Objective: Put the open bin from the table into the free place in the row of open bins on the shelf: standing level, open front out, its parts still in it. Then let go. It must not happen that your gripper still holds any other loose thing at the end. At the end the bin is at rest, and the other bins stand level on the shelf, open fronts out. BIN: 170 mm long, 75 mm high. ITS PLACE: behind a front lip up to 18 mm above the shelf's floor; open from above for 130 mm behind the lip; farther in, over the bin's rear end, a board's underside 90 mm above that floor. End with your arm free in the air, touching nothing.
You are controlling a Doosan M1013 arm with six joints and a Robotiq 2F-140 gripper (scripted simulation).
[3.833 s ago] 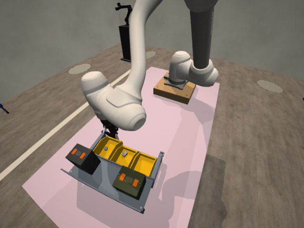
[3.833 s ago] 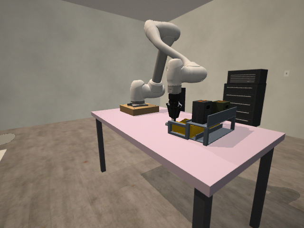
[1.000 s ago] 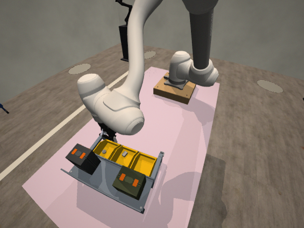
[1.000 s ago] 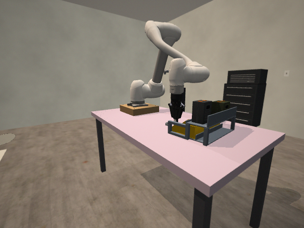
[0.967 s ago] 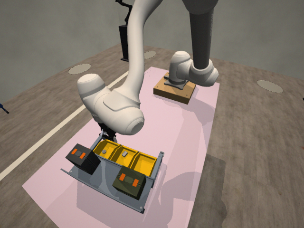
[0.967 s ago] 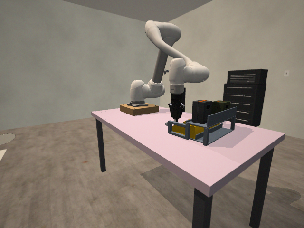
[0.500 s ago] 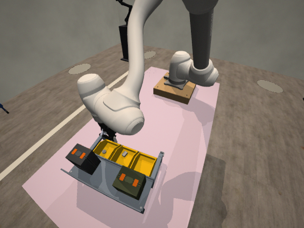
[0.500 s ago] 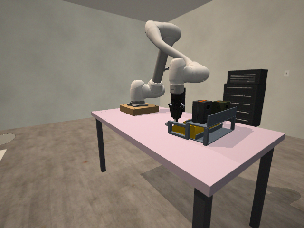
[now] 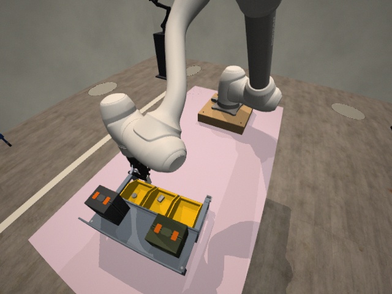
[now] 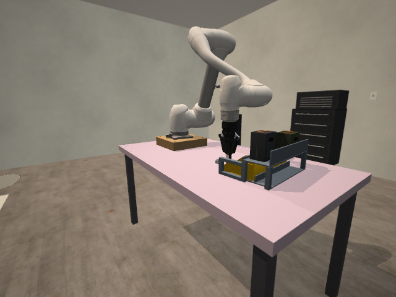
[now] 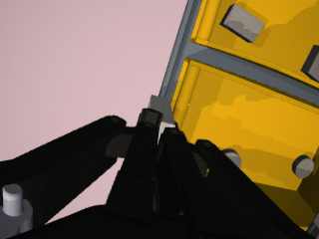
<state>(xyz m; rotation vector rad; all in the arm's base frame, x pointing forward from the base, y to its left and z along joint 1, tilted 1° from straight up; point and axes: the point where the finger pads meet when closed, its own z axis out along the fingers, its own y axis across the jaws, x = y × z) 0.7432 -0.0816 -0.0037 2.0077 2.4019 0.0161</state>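
Three yellow open bins stand side by side in the grey shelf (image 9: 139, 228) (image 10: 281, 151) (image 11: 182, 47): the left bin (image 9: 136, 191) (image 11: 253, 119) with round grey parts, the middle bin (image 9: 160, 201) (image 11: 266, 7) with a grey block, and the right bin (image 9: 187, 212). All three look level behind the front lip. My gripper (image 9: 141, 177) (image 10: 229, 155) (image 11: 156, 112) is shut with nothing between the fingers. Its tips point down at the shelf's front left corner, just outside the left bin's front.
A black box (image 9: 106, 204) (image 10: 262, 143) and a green box (image 9: 166, 234) (image 10: 288, 137) stand on the shelf's upper board behind the bins. The arm's wooden base (image 9: 225, 118) stands at the far end of the pink table (image 9: 221, 177). A black drawer cabinet (image 10: 319, 124) stands beyond the table.
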